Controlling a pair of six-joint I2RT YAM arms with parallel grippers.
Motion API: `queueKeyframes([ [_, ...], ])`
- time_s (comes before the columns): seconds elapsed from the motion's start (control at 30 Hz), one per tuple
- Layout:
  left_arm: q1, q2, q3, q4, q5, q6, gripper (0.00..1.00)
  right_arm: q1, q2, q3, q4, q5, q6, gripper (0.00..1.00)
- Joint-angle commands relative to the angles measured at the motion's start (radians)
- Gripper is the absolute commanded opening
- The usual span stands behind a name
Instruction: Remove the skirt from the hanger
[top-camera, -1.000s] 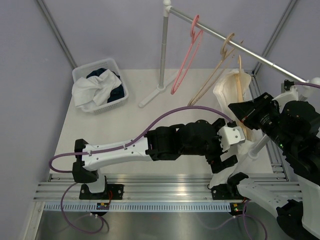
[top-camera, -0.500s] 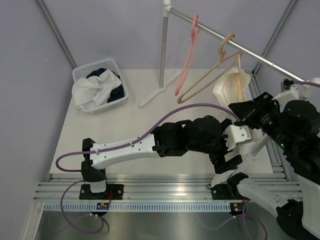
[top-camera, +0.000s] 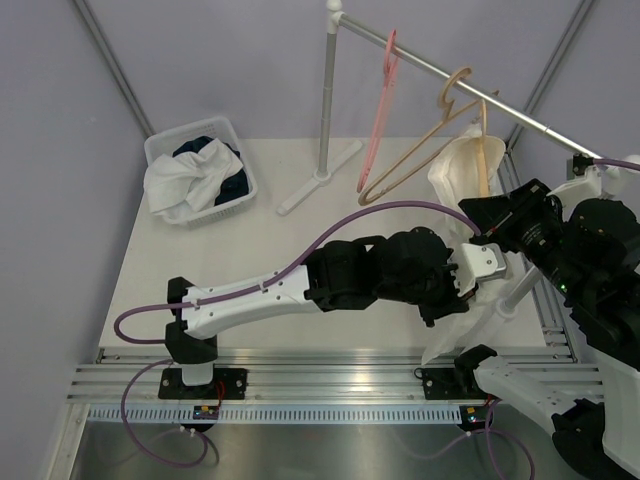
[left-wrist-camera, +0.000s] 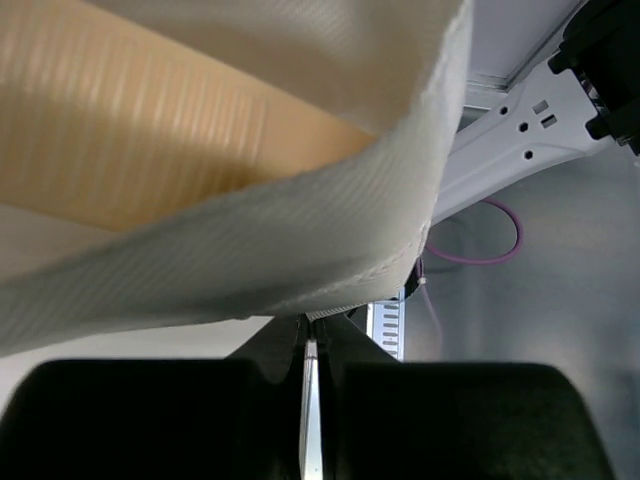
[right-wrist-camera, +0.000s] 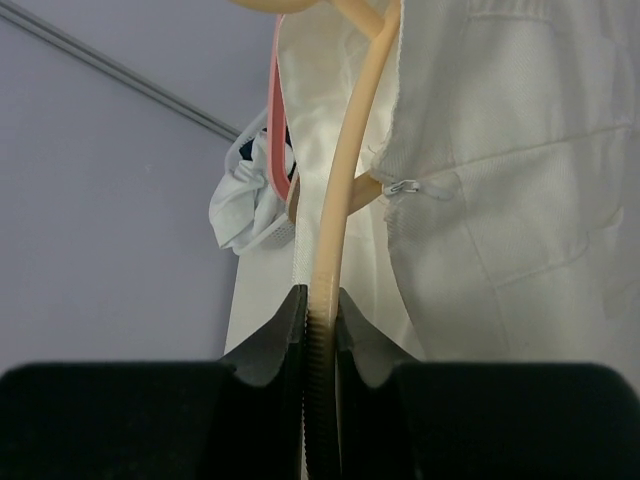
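Hanging from its hanger (top-camera: 481, 160) at the right end of the rail (top-camera: 425, 64), the skirt (top-camera: 455, 180) is not yet off. The right wrist view shows a small metal zip pull on the cream cloth beside the hanger's beige arm, and the waist sits up around the wood.

The left gripper (left-wrist-camera: 310, 325) has its fingers pressed together with the skirt's waist edge meeting their tips, so it appears to be pinching the waistband. From above, the cloth (top-camera: 440, 305) hangs on below it. The right gripper (right-wrist-camera: 318, 300) is clamped on the hanger's arm, bracing it from the right (top-camera: 478, 215).

By my reading, both holds are set and the pull itself is what remains: the cloth must come free of the clips and drop clear of the hanger.

Further left on the rail hang a pink hanger (top-camera: 380, 105) and a bare beige one. A basket (top-camera: 245, 160) of clothes stands on the table (top-camera: 260, 250), well apart.
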Motion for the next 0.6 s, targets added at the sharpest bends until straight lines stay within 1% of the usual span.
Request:
queueKeyframes([
  [0.0, 0.040, 0.002, 0.037, 0.031, -0.097, -0.082, 0.00, 0.004, -0.023, 0.005, 0.079, -0.033, -0.026, 0.00],
  [0.07, 0.039, -0.042, -0.052, 0.083, -0.152, -0.085, 0.00, 0.004, -0.030, 0.009, 0.068, -0.016, -0.033, 0.00],
  [0.13, 0.039, -0.122, -0.148, 0.127, -0.203, -0.084, 0.00, 0.006, -0.034, 0.012, 0.059, 0.010, -0.041, 0.00],
  [0.17, 0.040, -0.145, -0.173, 0.131, -0.231, -0.084, 0.00, 0.006, -0.034, 0.015, 0.056, 0.014, -0.044, 0.00],
  [0.2, 0.042, -0.197, -0.199, 0.132, -0.249, -0.082, 0.00, 0.006, -0.036, 0.017, 0.053, 0.020, -0.046, 0.00],
  [0.3, 0.045, -0.266, -0.275, 0.106, -0.287, -0.079, 0.00, 0.004, -0.042, 0.022, 0.042, 0.037, -0.063, 0.00],
  [0.33, 0.045, -0.317, -0.294, 0.092, -0.304, -0.079, 0.00, 0.004, -0.040, 0.019, 0.038, 0.040, -0.076, 0.00],
  [0.4, 0.046, -0.371, -0.366, 0.079, -0.330, -0.105, 0.00, 0.006, -0.043, 0.019, 0.030, 0.060, -0.087, 0.00],
  [0.43, 0.045, -0.426, -0.396, 0.074, -0.347, -0.116, 0.00, 0.004, -0.042, 0.019, 0.024, 0.063, -0.081, 0.00],
  [0.47, 0.046, -0.450, -0.458, 0.074, -0.355, -0.136, 0.00, 0.004, -0.037, 0.022, 0.022, 0.063, -0.076, 0.00],
  [0.57, 0.048, -0.518, -0.540, 0.065, -0.393, -0.170, 0.00, 0.004, -0.017, 0.067, 0.002, 0.033, -0.037, 0.00],
])
